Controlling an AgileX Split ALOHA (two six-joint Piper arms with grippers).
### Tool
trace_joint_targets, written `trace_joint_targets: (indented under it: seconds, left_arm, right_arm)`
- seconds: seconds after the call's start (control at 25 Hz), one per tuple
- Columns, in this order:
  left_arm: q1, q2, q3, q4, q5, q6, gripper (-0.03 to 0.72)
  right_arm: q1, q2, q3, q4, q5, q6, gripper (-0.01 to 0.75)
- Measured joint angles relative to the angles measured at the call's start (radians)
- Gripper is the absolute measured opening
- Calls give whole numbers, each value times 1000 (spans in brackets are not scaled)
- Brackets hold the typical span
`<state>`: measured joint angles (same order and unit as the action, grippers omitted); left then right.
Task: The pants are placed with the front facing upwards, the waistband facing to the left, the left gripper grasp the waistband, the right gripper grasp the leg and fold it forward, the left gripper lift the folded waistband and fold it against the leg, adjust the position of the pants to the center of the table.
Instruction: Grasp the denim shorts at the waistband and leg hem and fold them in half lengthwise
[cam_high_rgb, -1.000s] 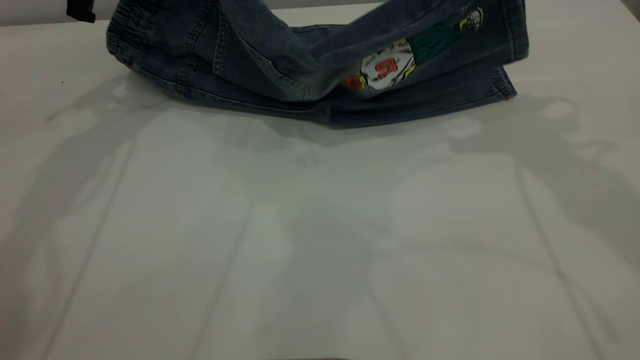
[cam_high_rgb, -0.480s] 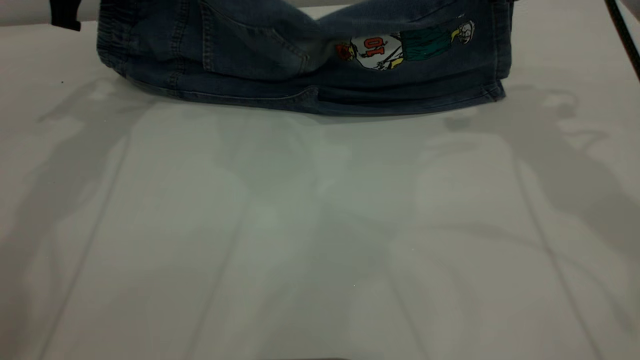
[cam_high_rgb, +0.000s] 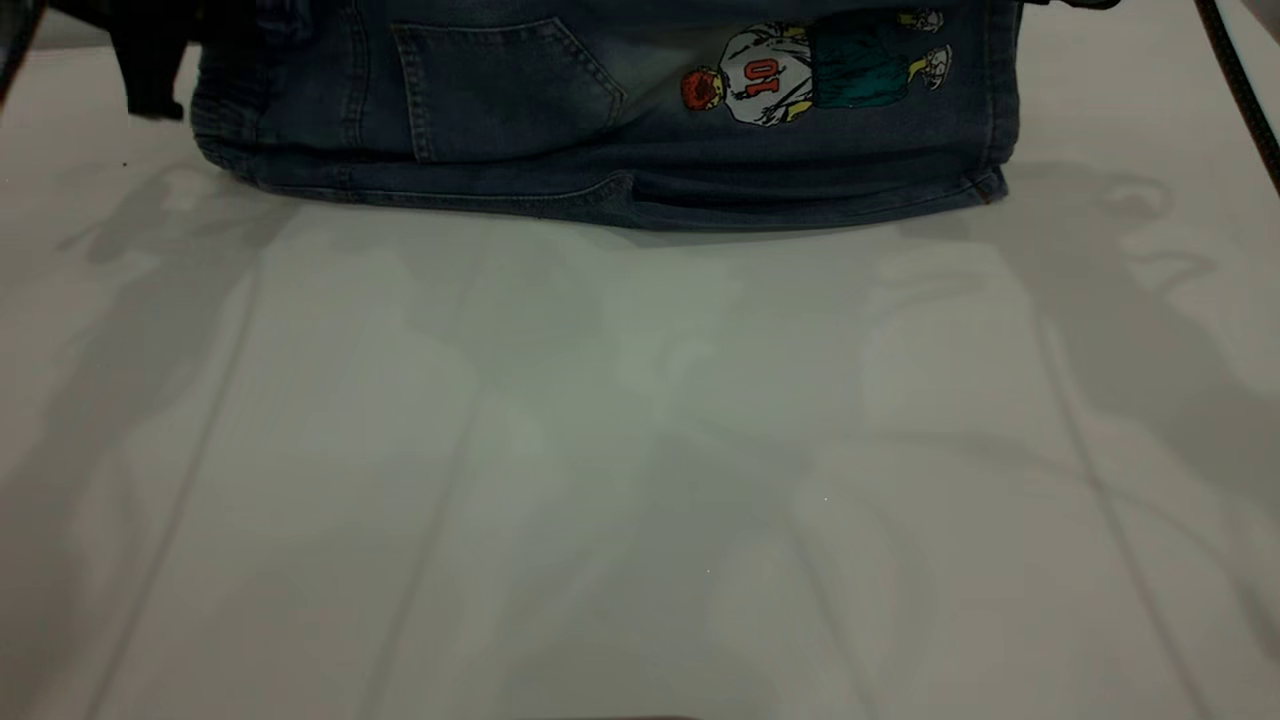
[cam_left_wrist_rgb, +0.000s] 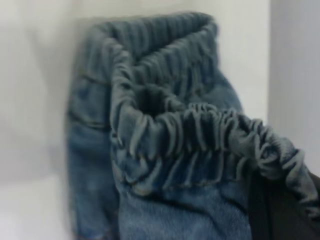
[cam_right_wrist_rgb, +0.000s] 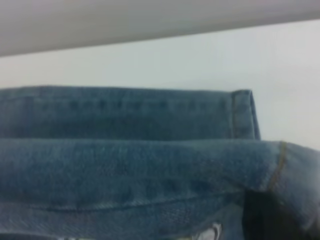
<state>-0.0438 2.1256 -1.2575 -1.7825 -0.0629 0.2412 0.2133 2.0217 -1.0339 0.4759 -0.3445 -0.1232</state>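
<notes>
From the exterior view, the small blue denim pants (cam_high_rgb: 600, 110) lie along the far edge of the large pale grey table (cam_high_rgb: 640, 450), back side showing: a patch pocket and a cartoon basketball player in a number 10 shirt. The upper layer is raised over a lower layer whose fold line rests on the tabletop. The black angular left gripper (cam_high_rgb: 150, 60) sits at the waistband end; only a dark bit of the right gripper shows at the top edge by the leg-hem end, with its cable showing at the far right. I judge the forward fold of the leg (cam_high_rgb: 900, 120) to be in hand — the lifted layer is not yet laid flat.

In the left wrist view, the gathered, ruffled dark denim waistband (cam_left_wrist_rgb: 190, 135) fills the frame, and one end of it runs into a dark finger at the picture's edge — the left gripper appears closed on it.

In the right wrist view, the stitched hem of the leg lies doubled, with a dark shape at the corner pressed into the cloth; whether those fingers are clamped I cannot tell.

Next, the move likely calls for lowering both ends together so the layers lie edge to edge, then releasing.
</notes>
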Motion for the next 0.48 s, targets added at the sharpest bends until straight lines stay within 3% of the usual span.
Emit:
trace_joint_targets:
  seconds: [0.48]
  left_arm:
    - [0,107,-216,83,0,110,57]
  right_arm:
    - [0,66,-1,-126,-145,35,36]
